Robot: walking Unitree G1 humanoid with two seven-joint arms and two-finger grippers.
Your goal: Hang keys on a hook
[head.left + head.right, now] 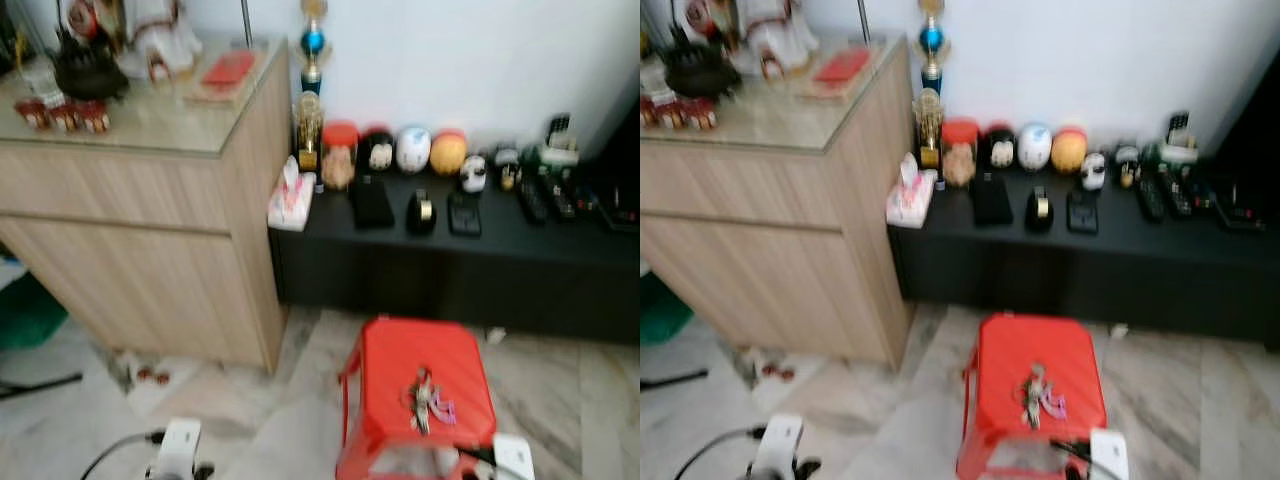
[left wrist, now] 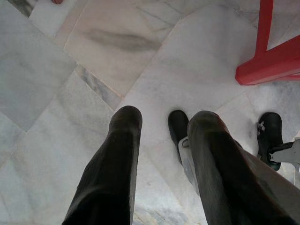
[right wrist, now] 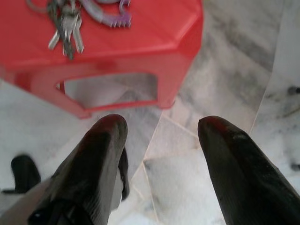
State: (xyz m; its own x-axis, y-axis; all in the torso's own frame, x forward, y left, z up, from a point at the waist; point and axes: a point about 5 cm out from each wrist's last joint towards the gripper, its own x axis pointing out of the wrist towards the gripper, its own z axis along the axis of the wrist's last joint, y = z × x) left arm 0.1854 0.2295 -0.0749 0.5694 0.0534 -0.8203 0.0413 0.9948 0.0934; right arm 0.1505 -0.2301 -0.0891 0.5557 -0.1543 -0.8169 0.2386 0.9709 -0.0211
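keys (image 1: 424, 398) – near stool (image 1: 395, 350) front edge | right hand (image 3: 161, 129) spread, apparently low

- We see our left gripper (image 2: 161, 124) as two long, rounded, glossy black fingers (image 2: 123, 140).
- Our right gripper (image 3: 161, 126) has matching black fingers (image 3: 105, 136) with dull sheen.
- White wrist housings (image 1: 178, 442) and a thin black cable (image 1: 115, 448) show below.

Red stool (image 1: 425, 362) on marble floor (image 1: 250, 410); keys (image 1: 424, 398), apparently purple-tagged, on its seat.
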